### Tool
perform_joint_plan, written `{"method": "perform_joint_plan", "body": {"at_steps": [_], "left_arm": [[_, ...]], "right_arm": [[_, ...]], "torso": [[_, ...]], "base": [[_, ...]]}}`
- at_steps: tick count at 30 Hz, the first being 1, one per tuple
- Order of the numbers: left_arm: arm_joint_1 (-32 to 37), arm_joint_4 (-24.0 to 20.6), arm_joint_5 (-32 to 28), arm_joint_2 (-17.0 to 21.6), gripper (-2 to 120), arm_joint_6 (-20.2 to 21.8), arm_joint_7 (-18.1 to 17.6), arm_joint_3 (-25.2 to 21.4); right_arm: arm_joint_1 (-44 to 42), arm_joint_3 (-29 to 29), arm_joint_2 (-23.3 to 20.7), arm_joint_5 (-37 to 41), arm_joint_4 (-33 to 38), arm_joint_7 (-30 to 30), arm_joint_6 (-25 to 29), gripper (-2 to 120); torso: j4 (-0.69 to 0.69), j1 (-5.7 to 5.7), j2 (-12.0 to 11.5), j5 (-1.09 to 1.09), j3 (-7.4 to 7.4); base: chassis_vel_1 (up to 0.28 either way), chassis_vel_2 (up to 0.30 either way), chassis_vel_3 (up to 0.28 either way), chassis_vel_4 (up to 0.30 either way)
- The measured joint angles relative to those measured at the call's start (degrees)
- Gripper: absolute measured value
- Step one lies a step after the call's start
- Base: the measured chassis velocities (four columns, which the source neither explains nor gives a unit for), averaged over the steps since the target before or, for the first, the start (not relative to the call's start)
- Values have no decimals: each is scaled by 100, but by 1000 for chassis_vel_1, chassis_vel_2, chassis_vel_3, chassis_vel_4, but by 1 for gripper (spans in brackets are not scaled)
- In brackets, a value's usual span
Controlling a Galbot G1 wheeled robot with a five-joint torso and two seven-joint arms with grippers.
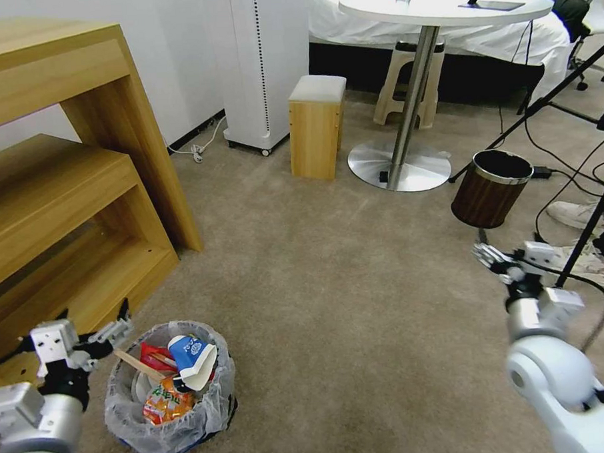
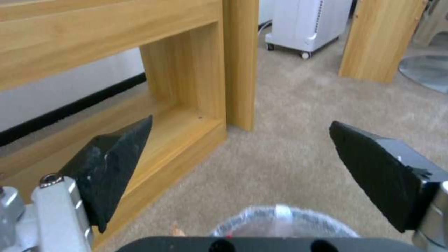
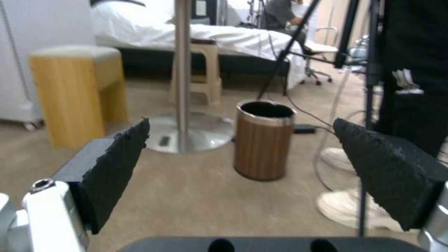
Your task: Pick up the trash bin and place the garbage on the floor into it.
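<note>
The small round dark trash bin (image 1: 169,392) with its crinkly plastic liner sits on the beige carpet floor (image 1: 331,285), stuffed with wrappers and a blue-white paper cup (image 1: 193,359) — left gripper (image 1: 93,339) just beside it, right gripper (image 1: 493,258) well apart, both wide open and empty.

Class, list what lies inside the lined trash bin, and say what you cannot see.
In the trash bin: a blue-white paper cup, a wooden stick, a red wrapper and an orange packet. Anything beneath them is covered.
</note>
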Motion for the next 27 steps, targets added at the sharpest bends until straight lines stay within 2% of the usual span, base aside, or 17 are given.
{"method": "perform_joint_plan", "body": {"at_steps": [5,9,11,12,16,20,27], "left_arm": [[217,-43,199,-2,100,-25,-1,79],[288,-52,300,12,100,62,28,49],[286,-71,308,3,100,242,-120,27],[286,-71,308,3,100,242,-120,27],[238,-95,356,-112,100,422,-512,24],[216,-72,398,-153,100,447,-599,10],[140,-6,317,-68,100,507,-560,40]], "right_arm": [[-326,-126,95,-104,-11,-29,191,100],[-144,-489,122,-10,-249,-48,18,100],[51,-736,118,47,-470,-102,-250,100],[51,-736,118,47,-470,-102,-250,100],[502,-1111,338,-44,-1053,-248,-183,100],[737,-1240,636,-78,-1325,-244,-71,100],[847,-1296,748,-5,-1177,-273,-68,100]], "torso": [[-1,0,0,0,0],[1,0,0,0,0],[1,0,0,-3,1],[1,0,0,-3,1],[1,0,0,-2,1],[0,0,0,-1,1],[0,1,0,-2,1]], "base": [[0,0,0,0],[0,0,0,0],[0,0,0,0],[0,0,0,0],[0,0,0,0],[0,0,0,0],[0,0,0,0]]}}
